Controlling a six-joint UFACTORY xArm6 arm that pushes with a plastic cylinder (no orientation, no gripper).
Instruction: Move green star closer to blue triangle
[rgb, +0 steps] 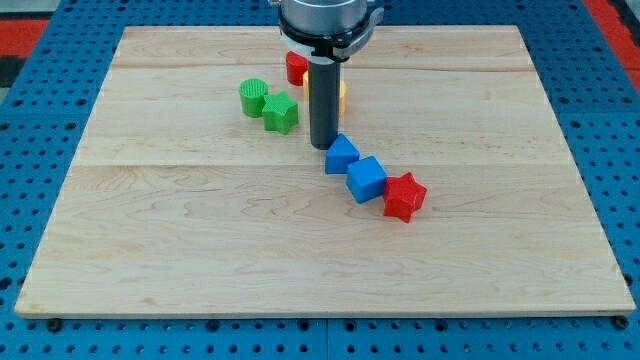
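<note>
The green star (281, 112) lies in the upper middle of the wooden board (200, 240), touching a green cylinder (254, 97) on its upper left. The blue triangle (341, 154) lies to the star's lower right, near the board's centre. My tip (322, 146) stands between them, just left of the blue triangle's top and right of the green star. A blue cube (366, 179) touches the triangle on its lower right.
A red star (404, 196) sits next to the blue cube at the lower right. A red block (296, 68) and a yellow block (341, 96) are partly hidden behind the rod near the view's top.
</note>
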